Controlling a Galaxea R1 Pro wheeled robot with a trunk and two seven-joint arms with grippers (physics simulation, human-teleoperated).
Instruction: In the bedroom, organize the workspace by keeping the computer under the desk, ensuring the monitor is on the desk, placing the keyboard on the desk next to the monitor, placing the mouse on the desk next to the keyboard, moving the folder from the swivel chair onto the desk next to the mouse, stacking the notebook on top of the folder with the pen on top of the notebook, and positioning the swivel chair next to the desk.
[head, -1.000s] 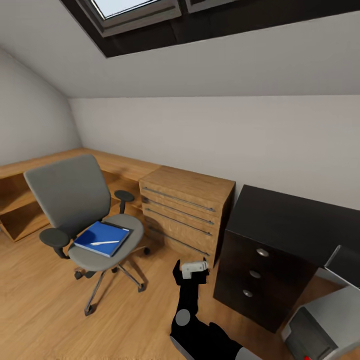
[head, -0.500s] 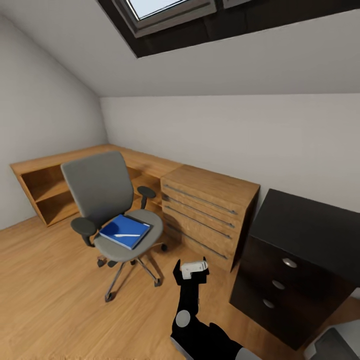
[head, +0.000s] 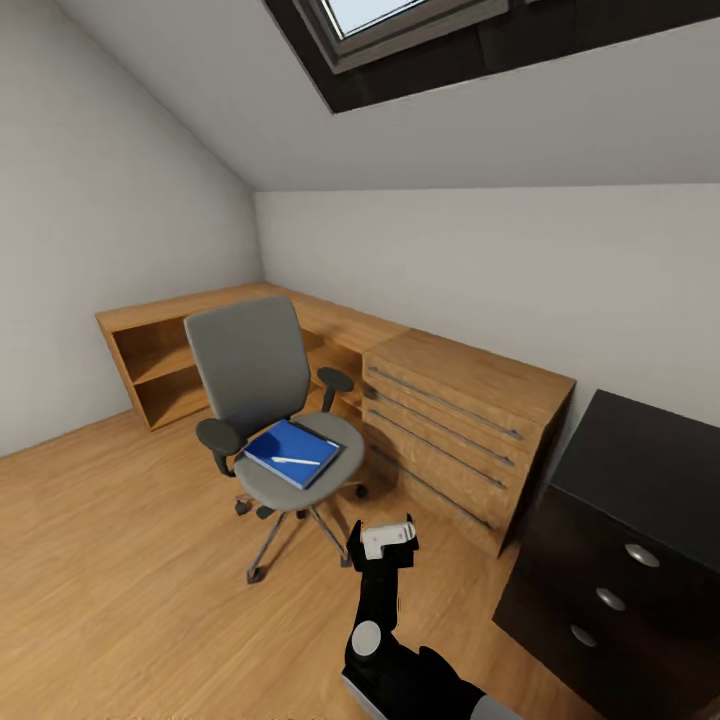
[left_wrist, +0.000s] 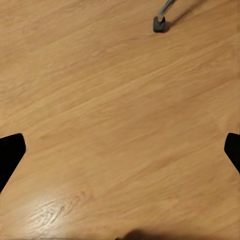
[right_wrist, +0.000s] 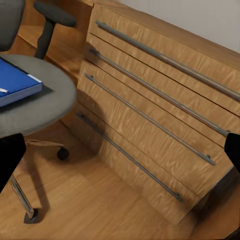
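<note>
On swivel chair (head: 262, 400) seat | blue folder (head: 290, 453) flat | white pen (head: 295, 461) atop

A glossy black arm (head: 375, 610) with a grey round joint cap and a white-topped wrist.

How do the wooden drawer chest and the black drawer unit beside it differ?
The wooden drawer chest is light wood with long horizontal bar handles; the black drawer unit is black with small round silver knobs. The chest shows four drawers, the unit three. Both stand on the wooden floor against the same wall.
</note>
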